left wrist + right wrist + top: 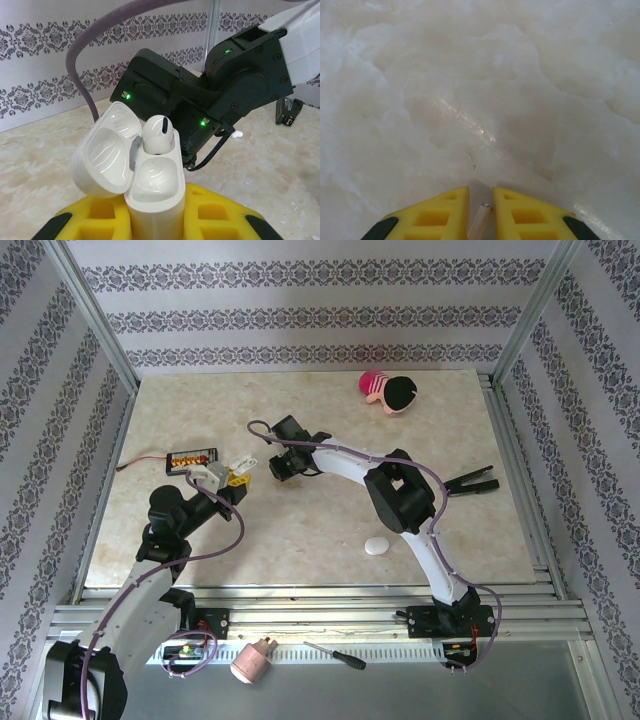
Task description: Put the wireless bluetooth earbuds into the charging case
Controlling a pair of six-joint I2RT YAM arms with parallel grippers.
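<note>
Case: charging case (150, 185) clamped upright in left gripper (155, 220), lid open, lower centre of left wrist view.
Seated bud: one earbud (159, 134) in rear socket, stem down; front socket vacant.
Right gripper (480, 212): jaws nearly closed around small white stem (481, 220), bottom centre, long axis along fingers.
Loose bud (237, 134): on table, right of centre.
Nearer arm: right.

From my station I see a pink and black plush toy (387, 392) at the far right of the marble tabletop (300, 540). A small board with coloured beads, perhaps an abacus (191, 459), lies at the far left. A black clip-like tool (470, 482) rests to the right. Off the near edge sit a screwdriver (335, 656) and a pink bulb-shaped item (252, 661).
</note>
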